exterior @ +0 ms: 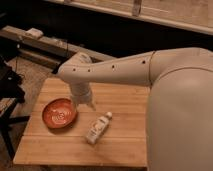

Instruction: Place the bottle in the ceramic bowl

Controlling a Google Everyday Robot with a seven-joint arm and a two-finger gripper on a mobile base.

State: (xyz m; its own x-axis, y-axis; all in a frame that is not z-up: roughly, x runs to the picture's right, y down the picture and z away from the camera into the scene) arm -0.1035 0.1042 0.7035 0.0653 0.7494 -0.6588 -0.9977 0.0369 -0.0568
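Note:
The bottle (98, 128) lies on its side on the wooden table (60, 147), off-white with a white cap pointing up-right. The ceramic bowl (59, 113), orange-red with a lighter mottled centre, sits to its left with nothing in it. My gripper (85, 104) hangs from the white arm, pointing down above the table between the bowl's right rim and the bottle's cap. It holds nothing that I can see.
My large white arm body (180, 110) fills the right side and covers the table's right part. A dark stand (10, 85) is at the table's left. A long ledge (45, 42) runs behind the table.

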